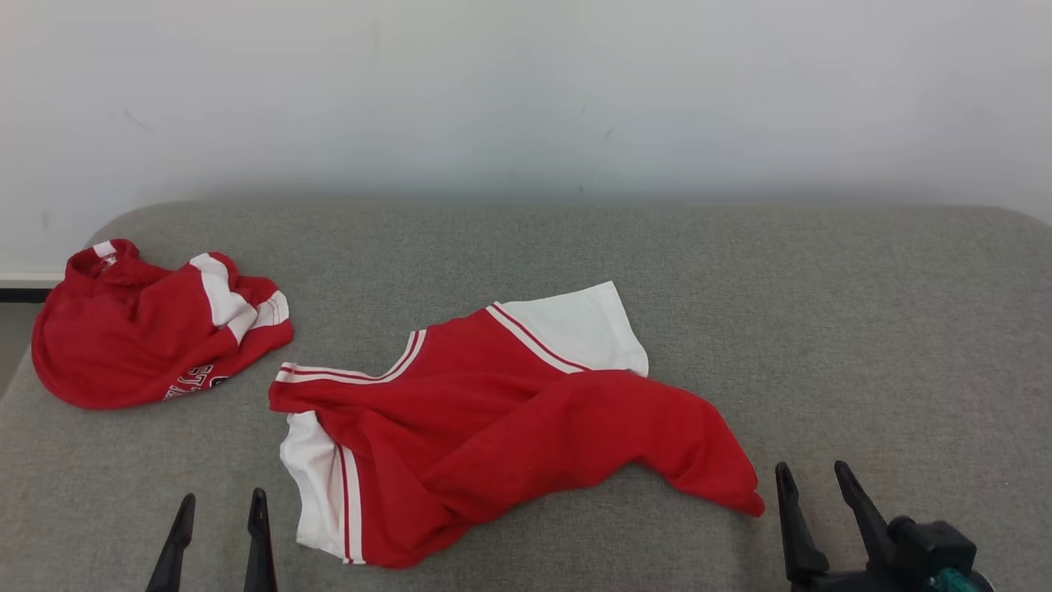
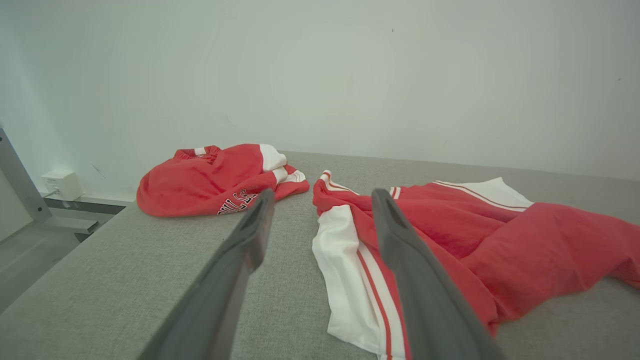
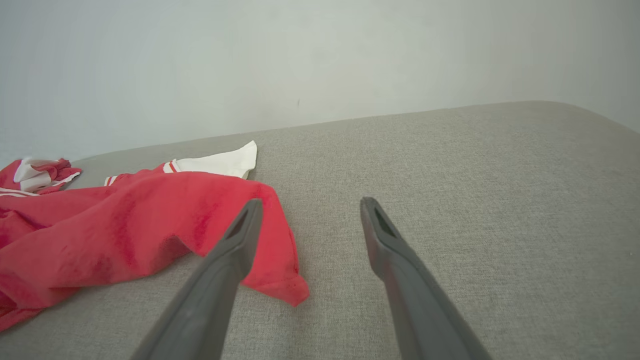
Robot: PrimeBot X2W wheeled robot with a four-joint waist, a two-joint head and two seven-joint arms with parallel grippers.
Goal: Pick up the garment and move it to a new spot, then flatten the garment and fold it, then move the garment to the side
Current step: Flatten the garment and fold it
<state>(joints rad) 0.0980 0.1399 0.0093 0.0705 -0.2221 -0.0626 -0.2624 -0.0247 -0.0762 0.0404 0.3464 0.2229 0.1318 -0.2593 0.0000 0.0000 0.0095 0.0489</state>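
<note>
Nearest the robot, the left pincer (image 1: 223,495) and the right pincer (image 1: 810,466) both stand with fingers apart and nothing between them, low at the near edge of the grey fabric-covered bench (image 1: 863,329); neither touches cloth. Just beyond and between them lies the red fabric jersey with white sleeves and red-and-white striped trim (image 1: 493,411), rumpled in the middle of the bench; one white sleeve (image 1: 316,485) sits just beside the left pincer; the red hem corner (image 1: 744,493) trails out near the right pincer; the lower body is flopped over itself in soft folds; the other white sleeve (image 1: 583,325) points toward the wall. Farther off, at the far left corner, a bunched red-and-white garment with dark lettering (image 1: 140,345) lies apart from the jersey; behind everything rises a plain pale wall (image 1: 526,99).

By my reading the first step is in hand, the pick-up, with no grip taken yet; the jersey looks the likely target, being closest to both pincers, though that is a guess. The next move calls for the right pincer alone to come down on the hem corner, while the left stays open and off the cloth; the cloth is thin and the cover soft, so the fingers should pinch a raised fold rather than dig into the bench.
</note>
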